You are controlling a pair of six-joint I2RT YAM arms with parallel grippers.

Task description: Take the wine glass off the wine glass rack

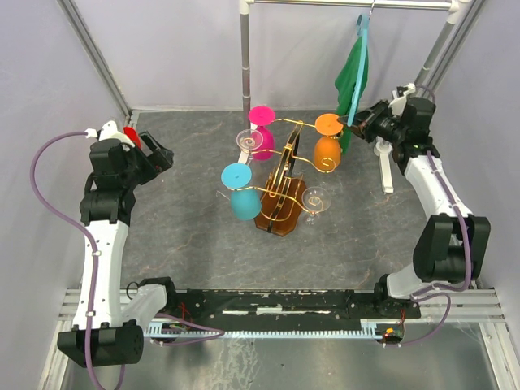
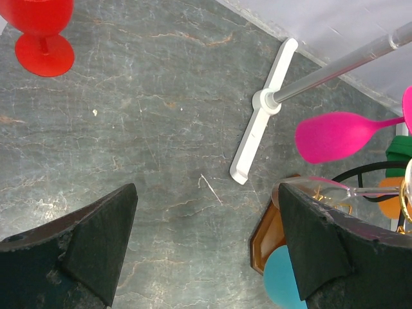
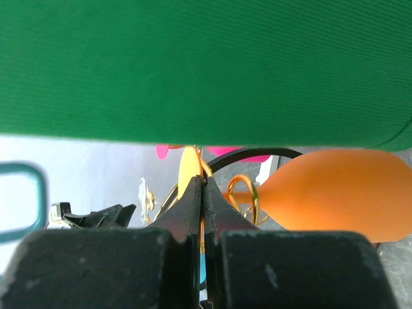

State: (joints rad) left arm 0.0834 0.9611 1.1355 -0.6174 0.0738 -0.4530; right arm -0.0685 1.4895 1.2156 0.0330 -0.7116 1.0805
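Soft, even light fills the overhead view; shadows on the counter (image 1: 195, 244) are faint. In the right wrist view, the blue hanger (image 3: 22, 168) at 9 o'clock seems out of focus.

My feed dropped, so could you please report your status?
Left jaws open, right jaws shut on orange glass's base. Orange glass hangs on rack. Green cloth crowds right arm.

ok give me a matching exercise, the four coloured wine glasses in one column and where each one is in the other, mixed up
Things:
1. pink opaque wine glass
2. orange opaque wine glass
3. turquoise opaque wine glass
4. red opaque wine glass

Places, as seen from the top view:
A. on the grey marbled table, not hanging
B. hanging at the far right of the gold wire and brown wood wine glass rack
C. hanging at the rack's near left
D. hanging at the rack's far left

Pairs: 1-D, 2-B, 3-C, 4-A
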